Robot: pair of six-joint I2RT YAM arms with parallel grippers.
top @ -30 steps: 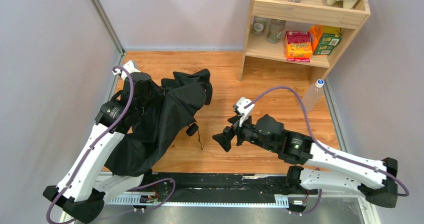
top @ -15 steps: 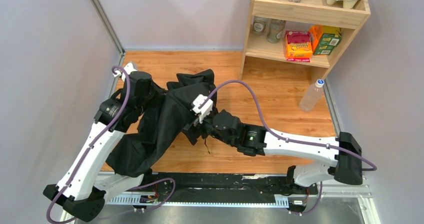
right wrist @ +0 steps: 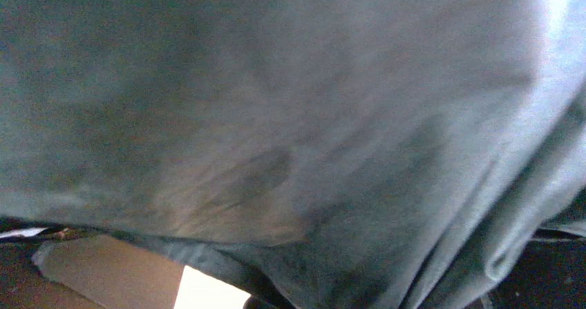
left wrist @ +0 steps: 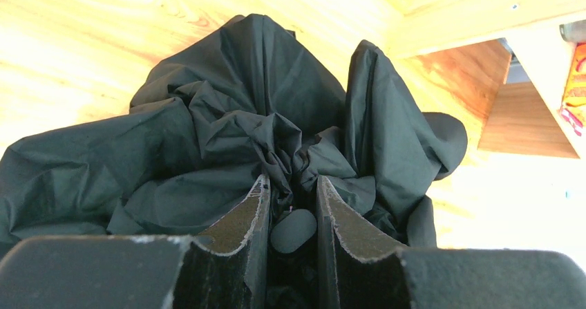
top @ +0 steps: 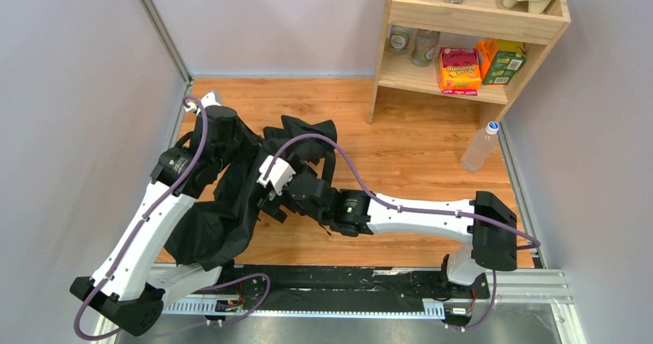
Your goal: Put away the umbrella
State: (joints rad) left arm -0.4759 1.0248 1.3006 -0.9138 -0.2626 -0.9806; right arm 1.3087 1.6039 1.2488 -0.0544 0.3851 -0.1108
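Counter (top: 400, 151): wooden | umbrella (top: 204, 232): crumpled black fabric heap on left part of counter | left hand (left wrist: 291, 205): fingers nearly closed, pinching bunched umbrella fabric | right hand (top: 269, 205): pressed against fabric, fully open

The umbrella (top: 231, 202) is seen as plain matt black fabric, no print; in the right wrist view it is rendered a blurred grey-green. Left gripper (left wrist: 290, 188) is black w/ pale scuffed edges. Left arm (top: 146, 236) and right arm (top: 420, 208) are white w/ black joints; cables (top: 306, 137) purple. Table (top: 416, 144) is orange-brown wood grain. Far right, shelf (top: 477, 21) is pale wood, w/ red-orange packet (top: 460, 71) and green box (top: 504, 63). Bottle (top: 480, 148) is clear, cap blue.
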